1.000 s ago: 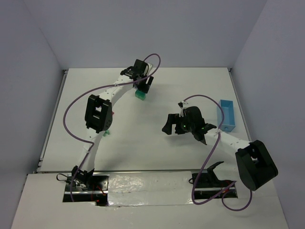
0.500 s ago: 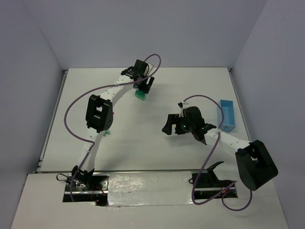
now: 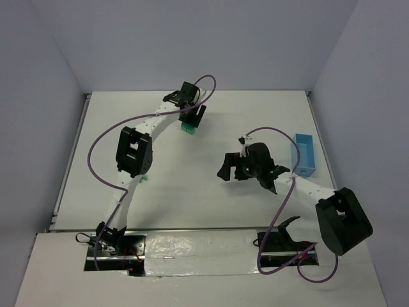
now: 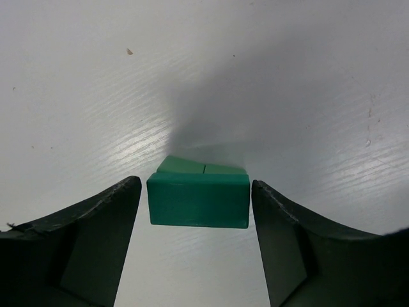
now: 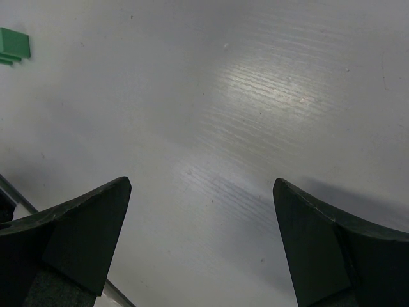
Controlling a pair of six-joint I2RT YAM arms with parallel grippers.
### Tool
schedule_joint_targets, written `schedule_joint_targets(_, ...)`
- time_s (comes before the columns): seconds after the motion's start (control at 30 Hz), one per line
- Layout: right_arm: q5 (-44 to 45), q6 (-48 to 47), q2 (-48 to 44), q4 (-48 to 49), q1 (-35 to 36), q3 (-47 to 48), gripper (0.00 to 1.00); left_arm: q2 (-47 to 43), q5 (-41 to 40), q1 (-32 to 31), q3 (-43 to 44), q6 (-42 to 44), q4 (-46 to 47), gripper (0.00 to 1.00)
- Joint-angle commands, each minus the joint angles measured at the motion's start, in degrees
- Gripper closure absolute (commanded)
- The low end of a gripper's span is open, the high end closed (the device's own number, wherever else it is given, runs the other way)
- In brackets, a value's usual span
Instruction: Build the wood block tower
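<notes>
Although the wood block tower looks barely begun, with nothing red in sight, the overhead view puts it at far centre under the left gripper, a loose green piece beside that arm. Its wrist view alone reveals a brick capping two blocks, jaws released either side. The right gripper, spread wide, looks down on table.

Green wood blocks, white table, light blue tray, purple cables, black-and-white arms, pale grey walls.
</notes>
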Motion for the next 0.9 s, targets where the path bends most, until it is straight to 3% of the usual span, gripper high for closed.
schedule_joint_targets(0.0, 0.63, -0.59, 0.28, 0.34, 0.66, 2.70, 0.00, 0.66, 1.12, 0.23, 2.37, -0.27, 0.14, 0.19)
schedule_joint_targets(0.27, 0.72, -0.68, 0.37, 0.25, 0.57, 2.79, 0.00, 0.22, 1.30, 0.14, 2.29, -0.10, 0.06, 0.26)
schedule_joint_targets(0.87, 1.16, -0.86, 0.54, -0.02, 1.10, 2.96, 0.00, -1.80, 3.67, -0.12, 1.58, 2.81, -0.91, 0.25)
